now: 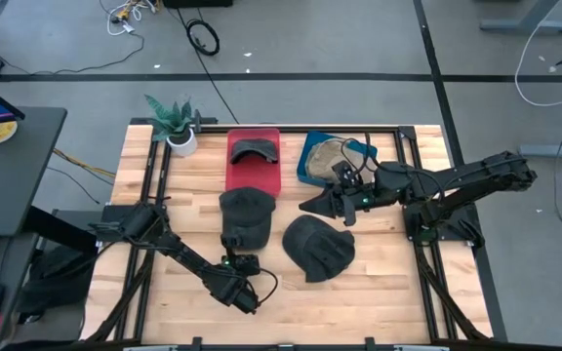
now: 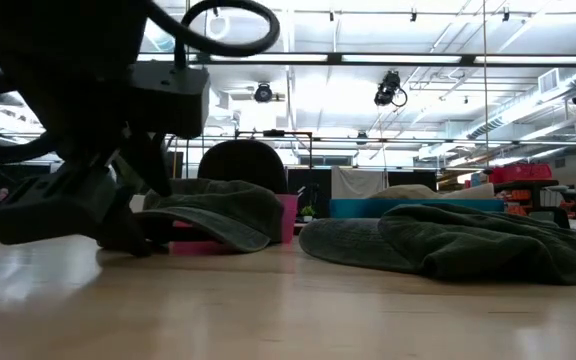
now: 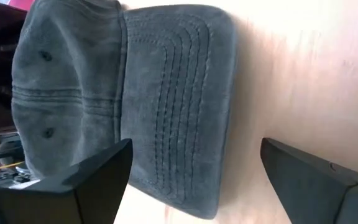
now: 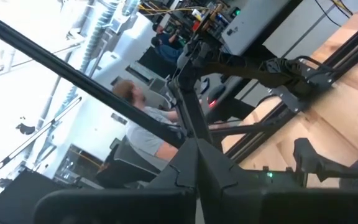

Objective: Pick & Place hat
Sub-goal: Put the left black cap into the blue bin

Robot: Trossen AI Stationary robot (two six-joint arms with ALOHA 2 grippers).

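A dark grey cap (image 1: pixel 245 216) lies on the table with its brim (image 3: pixel 179 106) toward the near edge. My left gripper (image 1: pixel 239 263) is open, low over the table just short of the brim, with its fingers (image 3: pixel 98 180) apart and touching nothing. It also shows in the low view (image 2: pixel 78 205). A second dark hat (image 1: pixel 317 249) lies crumpled to the cap's right. My right gripper (image 1: pixel 314 205) is shut and empty, above the table between the hats and the blue tray.
A red tray (image 1: pixel 253 175) at the far side holds another dark hat (image 1: pixel 253 148). A blue tray (image 1: pixel 307 166) beside it holds a tan hat (image 1: pixel 335 154). A potted plant (image 1: pixel 176 125) stands at the far left corner. A person (image 4: pixel 143 127) sits beyond the table.
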